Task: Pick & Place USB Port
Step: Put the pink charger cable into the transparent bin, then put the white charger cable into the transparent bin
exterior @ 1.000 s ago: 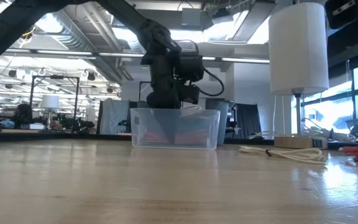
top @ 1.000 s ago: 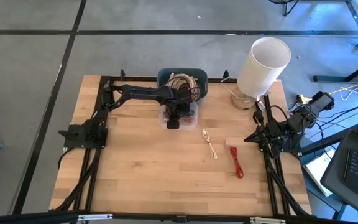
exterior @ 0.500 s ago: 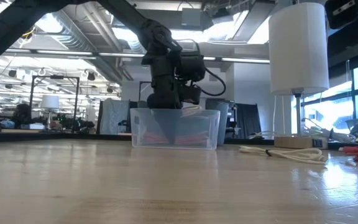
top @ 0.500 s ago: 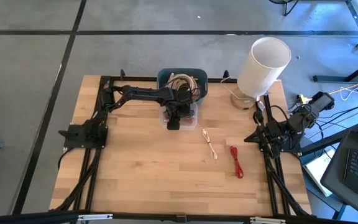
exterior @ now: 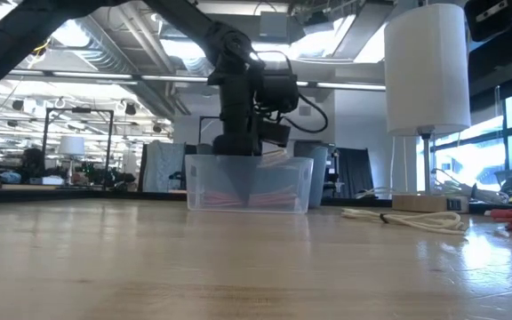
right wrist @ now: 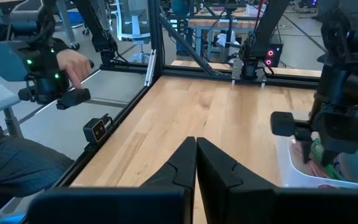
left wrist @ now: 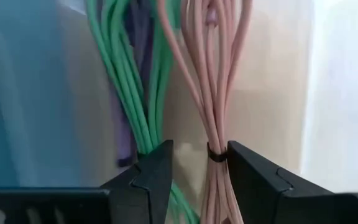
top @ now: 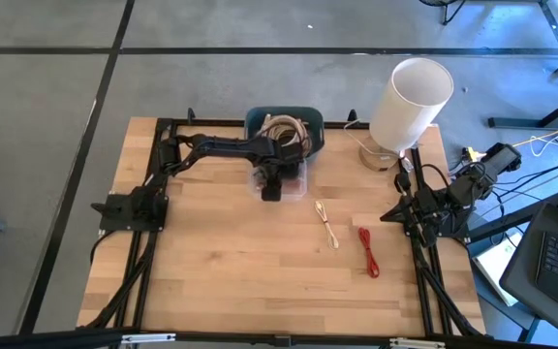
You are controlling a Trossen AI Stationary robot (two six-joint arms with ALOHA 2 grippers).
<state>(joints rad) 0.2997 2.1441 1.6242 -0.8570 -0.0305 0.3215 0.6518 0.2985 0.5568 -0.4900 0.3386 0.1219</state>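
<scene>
The left gripper (left wrist: 197,168) reaches down into the clear plastic bin (exterior: 249,183), its fingers spread to either side of a pink cable bundle (left wrist: 219,81) that lies on the bin's floor, with nothing pinched yet. That bundle reads as light, limp and slightly slick, a hank of thin cords cinched by a dark tie (left wrist: 215,155) sitting right between the fingers; taking hold at or just beside the tie looks best, since there the strands are gathered tight and will not splay or slip out singly. Just beside the pink bundle, inside the same bin, lie a green cable bundle (left wrist: 126,74) and a purple one (left wrist: 135,62), close enough that a finger could snag a green strand on closing. The bin's walls crowd the gripper on both sides. Behind the bin sits a dark blue tray (top: 257,119) of pale coiled cable, and off toward the right arm's side stands a white lamp (top: 410,92). In front of the bin, well apart, a beige cable (top: 327,224) and a red cable (top: 368,251) lie loose on the desk (top: 211,262). The right gripper (right wrist: 195,163) waits at the desk's edge beyond the red cable, fingers pressed together.
</scene>
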